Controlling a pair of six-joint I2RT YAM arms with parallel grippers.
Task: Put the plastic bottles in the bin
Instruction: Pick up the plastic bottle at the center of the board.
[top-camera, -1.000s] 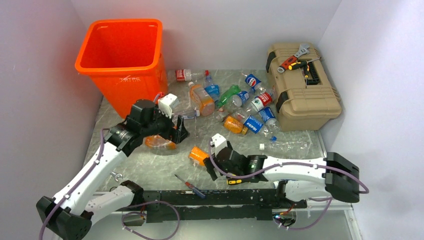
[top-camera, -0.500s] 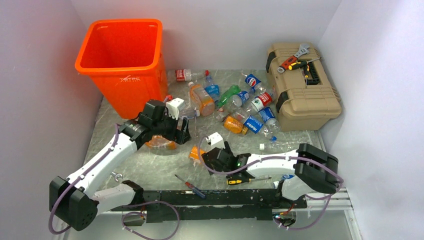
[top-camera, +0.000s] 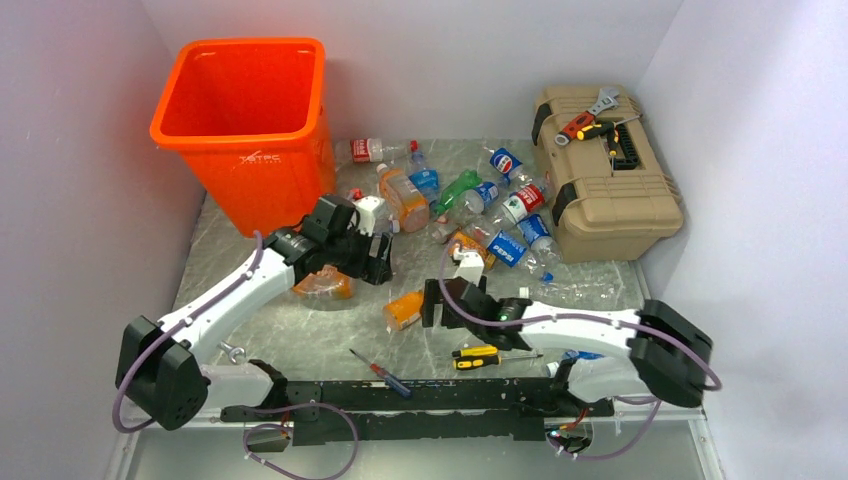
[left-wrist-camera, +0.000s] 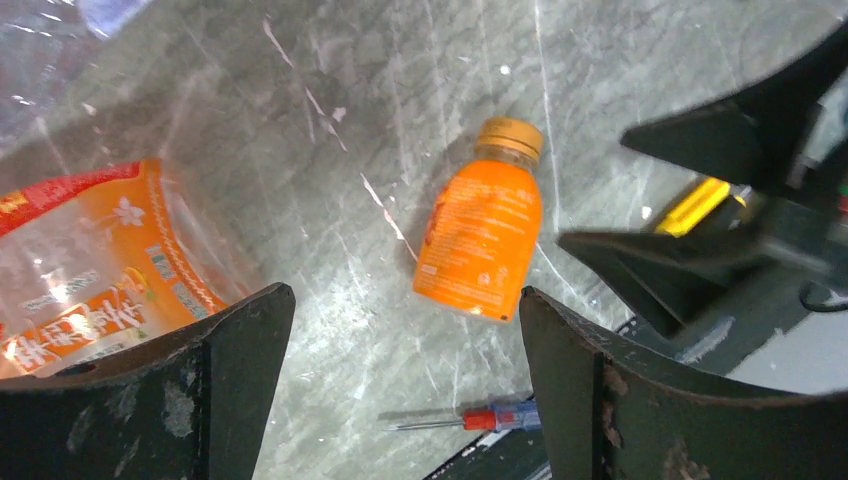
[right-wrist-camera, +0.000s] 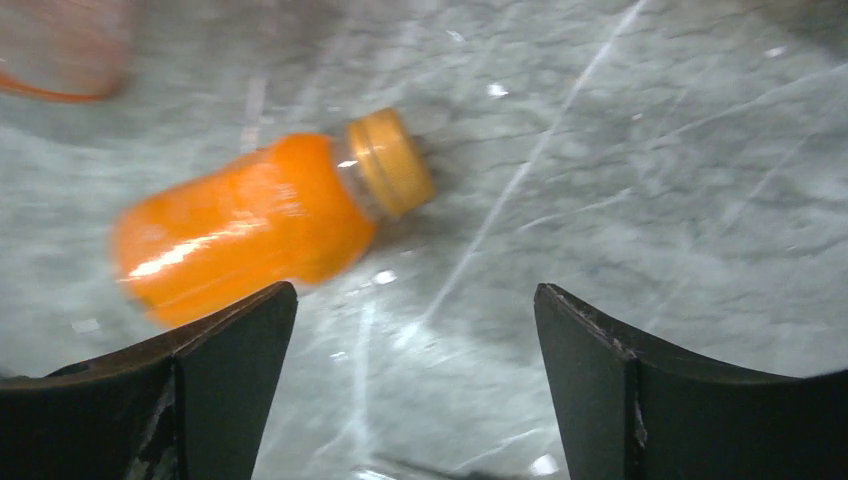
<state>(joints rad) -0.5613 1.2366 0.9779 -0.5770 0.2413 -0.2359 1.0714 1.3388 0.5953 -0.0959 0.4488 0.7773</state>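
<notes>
Bright overhead light glints off the table (left-wrist-camera: 400, 120), while motion blur smears the orange bottle (right-wrist-camera: 240, 235).

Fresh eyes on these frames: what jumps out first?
The tall orange bin at the far left dominates the scene. A litter of plastic bottles sprawls across the table between it and the tan toolbox at the far right. Nearer the arms, a small orange bottle lies on its side mid-table, just ahead of the open right gripper.
</notes>
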